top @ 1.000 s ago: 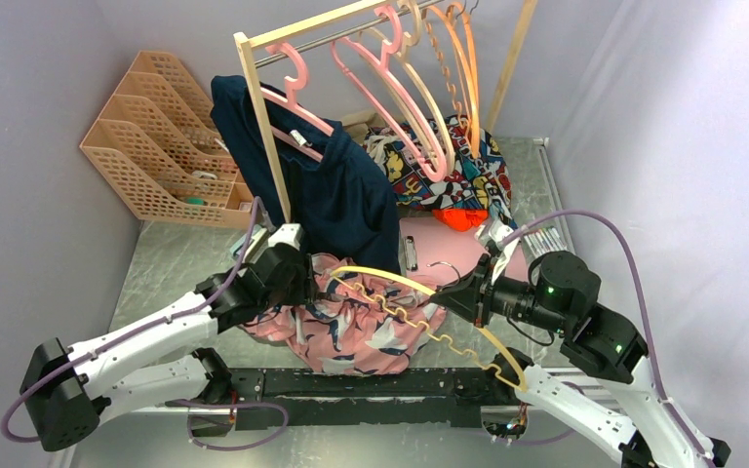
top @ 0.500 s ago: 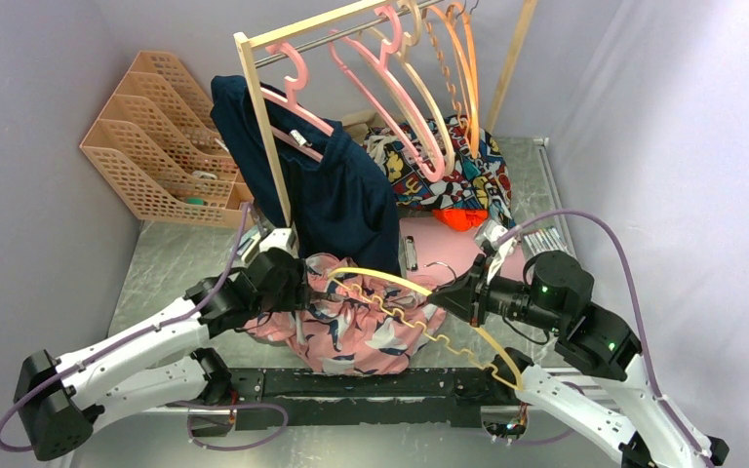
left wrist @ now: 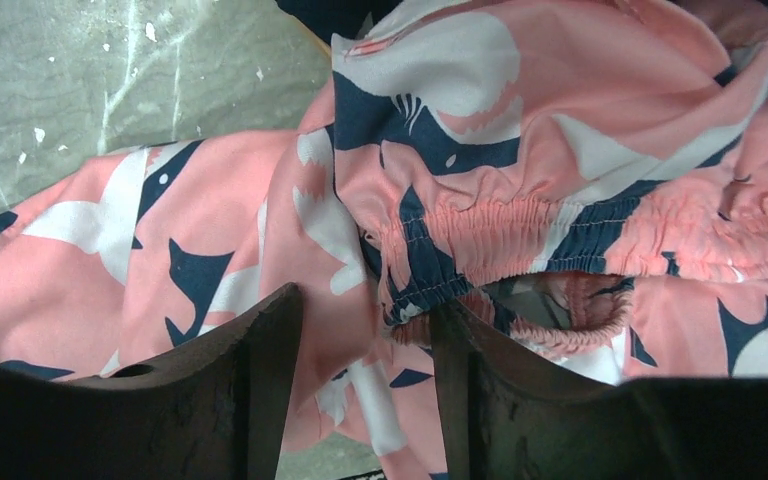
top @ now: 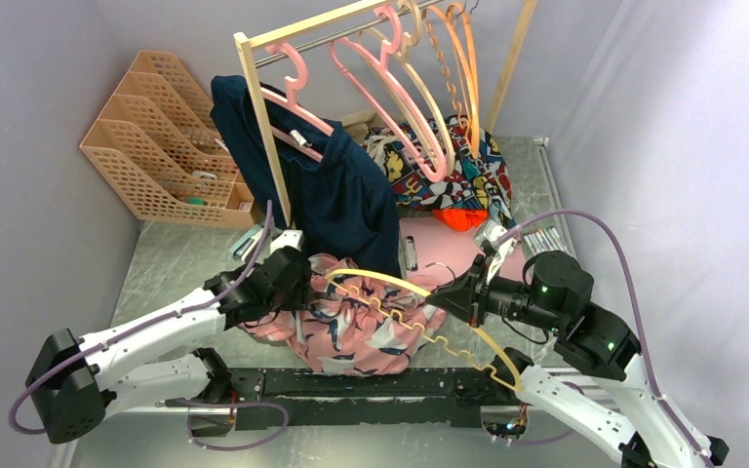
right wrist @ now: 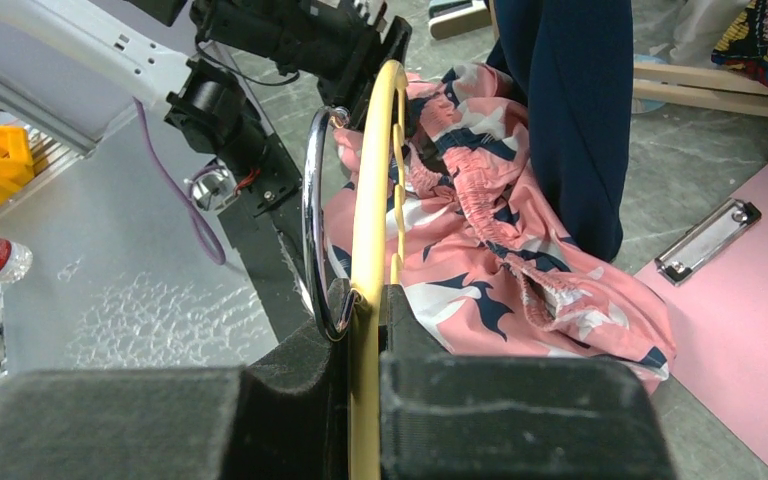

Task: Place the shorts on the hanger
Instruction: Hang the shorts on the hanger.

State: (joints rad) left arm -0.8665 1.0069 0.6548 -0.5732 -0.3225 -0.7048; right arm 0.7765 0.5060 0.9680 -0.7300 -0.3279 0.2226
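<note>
The salmon-pink shorts [top: 351, 331] with navy and white blotches lie crumpled on the table between the arms. My left gripper [top: 302, 285] hovers low at their left edge. In the left wrist view its jaws [left wrist: 365, 345] stand open, a fold of the shorts [left wrist: 210, 220] lies between them, and the gathered waistband [left wrist: 480, 240] touches the right fingertip. My right gripper [top: 446, 297] is shut on the pale yellow hanger [top: 375, 277], held edge-on over the shorts [right wrist: 500, 270]. In the right wrist view the hanger [right wrist: 375, 200] and its silver hook [right wrist: 312, 230] rise from the jaws [right wrist: 365, 300].
A wooden rack [top: 258, 97] behind carries pink and orange hangers [top: 390, 58] and a navy garment [top: 341, 195]. A cartoon-print cloth [top: 458, 175] and a pink clipboard [top: 449, 249] lie behind the shorts. Peach file trays [top: 156, 136] stand at the back left.
The left arm swung slightly out and back, its gripper staying at the shorts' left edge. The right gripper with the hanger stayed in place and holds.
</note>
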